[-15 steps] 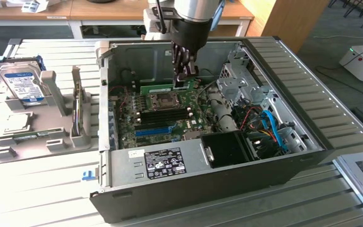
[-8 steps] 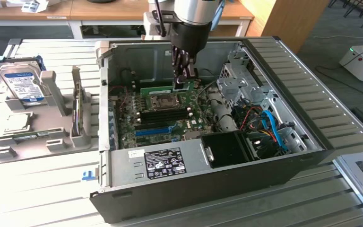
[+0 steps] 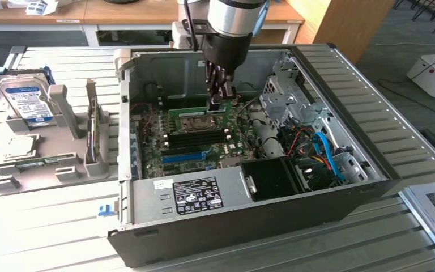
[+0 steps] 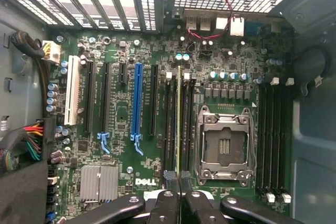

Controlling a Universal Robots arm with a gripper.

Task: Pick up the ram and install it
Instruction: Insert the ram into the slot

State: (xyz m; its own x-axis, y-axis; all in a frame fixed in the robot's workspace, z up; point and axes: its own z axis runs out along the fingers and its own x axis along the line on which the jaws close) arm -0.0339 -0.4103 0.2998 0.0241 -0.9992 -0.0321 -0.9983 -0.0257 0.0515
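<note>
The gripper [image 4: 179,183] is pressed together on the ram [image 4: 179,119], pinching the upper edge of the stick nearer one end so that most of it reaches out on one side of the grip. The ram hangs on edge below the fingers [image 4: 169,198], contact edge down, which is the attitude a slot accepts. Directly under the hand, the stick runs parallel to the black memory slots [image 4: 168,124] and in line with that bank. Whether its lower edge has entered a slot cannot be told. Just beside the hand, on one side of the ram, lies the CPU socket [image 4: 223,145] with its metal frame closed. On the other side, a little further from the fingers, stands the blue motherboard slot [image 4: 138,103] among the longer expansion slots of the motherboard [image 4: 121,182]. Around the hand rise the walls of the open computer case [image 3: 338,187], laid on its side so that the board faces up and the arm reaches it from above. Well away from the hand, outside the case, a grey parts rack [image 3: 59,164] holds a hard drive [image 3: 25,102] upright.
</note>
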